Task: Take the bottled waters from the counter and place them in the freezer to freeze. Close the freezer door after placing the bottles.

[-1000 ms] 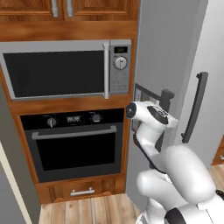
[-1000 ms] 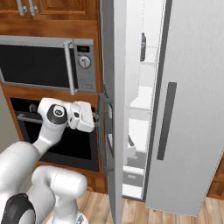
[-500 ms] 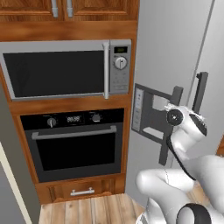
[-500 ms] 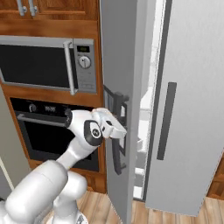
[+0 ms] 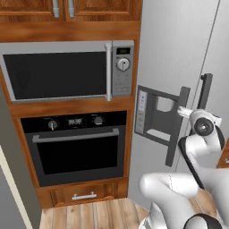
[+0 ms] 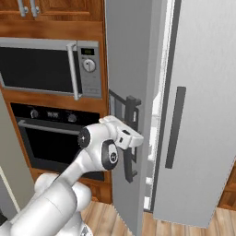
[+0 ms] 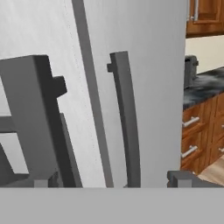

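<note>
The freezer door [image 5: 172, 53], a light-grey panel with a recessed dispenser [image 5: 154, 117] and a dark bar handle [image 6: 131, 138], stands almost shut. A narrow gap [image 6: 159, 110] still shows the white inside of the freezer. My gripper [image 6: 134, 138] is at the door's handle, and in the hand view my gripper [image 7: 116, 181] is open with nothing between its fingertips [image 7: 186, 178]. The black marble counter [image 7: 204, 83] shows far right in the hand view. The bottled waters are out of view.
Left of the freezer a silver microwave [image 5: 62, 71] sits above a black-glass wall oven [image 5: 76, 147]. The other grey fridge door [image 6: 203, 115] with its own bar handle [image 7: 127, 122] is on the right. A toaster [image 7: 189, 70] stands on the counter above wooden drawers [image 7: 197, 131].
The freezer door has swung from wide open to nearly shut, with my arm sweeping right along with it. My gripper has gone from shut to open.
</note>
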Tool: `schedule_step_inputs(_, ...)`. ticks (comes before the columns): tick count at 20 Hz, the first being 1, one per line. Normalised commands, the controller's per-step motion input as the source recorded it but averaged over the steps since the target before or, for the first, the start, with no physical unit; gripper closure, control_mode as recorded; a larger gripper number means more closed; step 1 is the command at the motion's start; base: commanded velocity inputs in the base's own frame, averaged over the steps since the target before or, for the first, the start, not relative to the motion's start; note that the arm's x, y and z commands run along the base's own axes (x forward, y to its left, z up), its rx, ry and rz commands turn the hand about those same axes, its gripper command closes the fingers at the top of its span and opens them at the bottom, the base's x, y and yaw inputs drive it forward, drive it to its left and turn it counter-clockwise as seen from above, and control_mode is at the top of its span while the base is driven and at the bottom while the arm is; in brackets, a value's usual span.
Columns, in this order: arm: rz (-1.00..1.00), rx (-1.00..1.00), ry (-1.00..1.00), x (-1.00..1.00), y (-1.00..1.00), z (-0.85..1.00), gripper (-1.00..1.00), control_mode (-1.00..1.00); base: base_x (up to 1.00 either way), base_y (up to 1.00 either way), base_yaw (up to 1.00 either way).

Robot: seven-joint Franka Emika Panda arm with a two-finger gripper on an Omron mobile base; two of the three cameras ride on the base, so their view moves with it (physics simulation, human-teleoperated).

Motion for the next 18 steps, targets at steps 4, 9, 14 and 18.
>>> schedule_step_inputs(4,0.03,0.13,0.24,-0.11,0.04,0.65,-1.00,-1.00,0.00,0.00,0.00)
schedule_step_inputs(9,0.00,0.17,0.33,0.12,-0.03,0.09,-1.00,-1.00,0.00,0.00,0.00)
schedule_step_inputs(14,0.03,0.13,0.10,-0.14,0.33,0.22,-1.00,-1.00,0.00,0.00,0.00)
schedule_step_inputs(18,0.17,0.00,0.00,-0.22,0.49,0.00,-1.00,-1.00,0.00,0.00,0.00)
